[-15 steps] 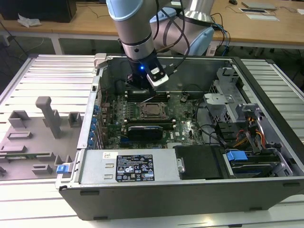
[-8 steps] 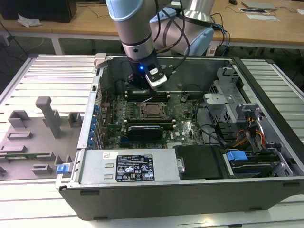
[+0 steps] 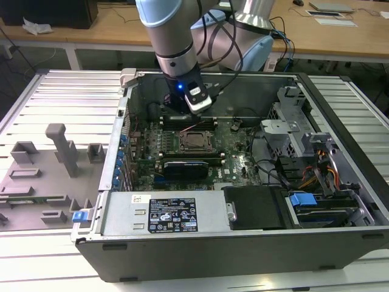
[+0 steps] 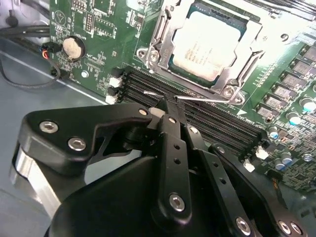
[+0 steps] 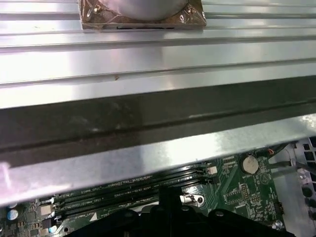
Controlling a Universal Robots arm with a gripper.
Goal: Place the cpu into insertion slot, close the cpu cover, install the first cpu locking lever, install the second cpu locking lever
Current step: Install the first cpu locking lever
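**Exterior view:** My grey robot arm reaches into the open black computer case (image 3: 340, 121). Its end effector (image 3: 184, 108) hangs low over the green circuit board (image 3: 237, 161), just behind the small square dark-framed insertion slot (image 3: 196, 142). The case lies on a ribbed aluminium counter (image 3: 61, 91), with grey moulded fixtures (image 3: 58, 152) at the exterior view's left and wooden desks (image 3: 340, 36) beyond.

**Second wrist view:** The flat square cpu with its pale silver top (image 4: 205, 47) sits in the slot, and the thin silvery cpu cover (image 4: 164, 27) is down around it. The black fingers (image 4: 170, 133) look drawn together, tips at a thin wire locking lever (image 4: 207, 98). Whether they pinch it I cannot tell. I judge a lever step is in hand, and it wants steady pressure without scraping the board.

**First wrist view:** The case's metal wall (image 5: 148, 158) crosses in front of the counter's ribs, with a round coin battery (image 5: 249, 164) on the board below.
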